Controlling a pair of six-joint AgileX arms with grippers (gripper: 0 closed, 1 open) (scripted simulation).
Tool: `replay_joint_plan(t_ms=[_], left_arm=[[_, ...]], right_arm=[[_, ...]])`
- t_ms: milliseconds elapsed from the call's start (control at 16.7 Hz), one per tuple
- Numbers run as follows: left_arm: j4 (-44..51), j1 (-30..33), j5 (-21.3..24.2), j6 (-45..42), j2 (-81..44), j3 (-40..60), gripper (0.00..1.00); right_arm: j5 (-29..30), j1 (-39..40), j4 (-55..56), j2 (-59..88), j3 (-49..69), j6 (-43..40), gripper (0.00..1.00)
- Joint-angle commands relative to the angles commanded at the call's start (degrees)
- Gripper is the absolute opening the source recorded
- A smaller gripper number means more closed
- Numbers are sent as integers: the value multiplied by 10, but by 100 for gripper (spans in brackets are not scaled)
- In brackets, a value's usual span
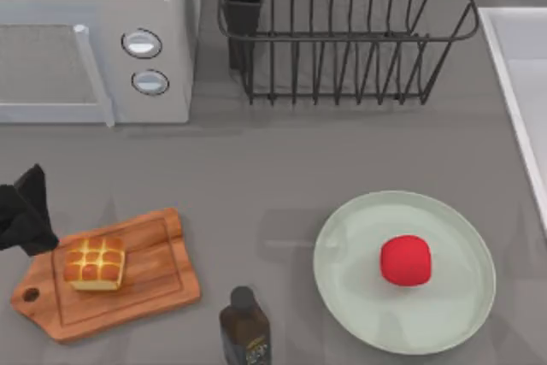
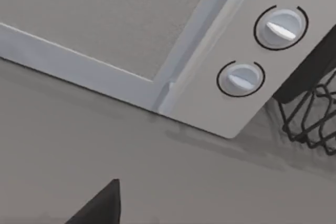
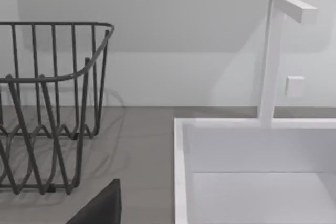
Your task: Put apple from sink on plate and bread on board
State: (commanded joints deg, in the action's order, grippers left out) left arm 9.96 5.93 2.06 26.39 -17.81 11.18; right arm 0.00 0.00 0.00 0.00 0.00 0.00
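The red apple rests on the pale-green plate at the front right of the table. At the front left, the golden bread sits on the brown wooden board. My left gripper hovers at the table's left edge, just left of the board and apart from the bread. A dark piece of the left gripper shows in the left wrist view. A dark piece of my right gripper shows in the right wrist view, near the sink. The sink's rim runs along the right edge.
A white microwave with two dials stands at the back left. A black wire dish rack stands at the back middle. A dark bottle stands at the front between board and plate. A white faucet rises behind the sink.
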Motion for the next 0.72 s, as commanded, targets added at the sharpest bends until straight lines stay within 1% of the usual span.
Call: replay_joint_plan(t_ms=[180,360,540,720], left_arm=[[-44,-23,-8,-116,86,-49,100],[-77,-44,-15,-205,144,-87,100],[-97,-57,-20,-256,174,-108,100],[-100,-59,-21,-264,178,-112,100]], right_arm=[[0,0,0,0,0,0,100],[0,0,0,0,0,0,100],[0,0,0,0,0,0,100],[0,0,0,0,0,0,100]])
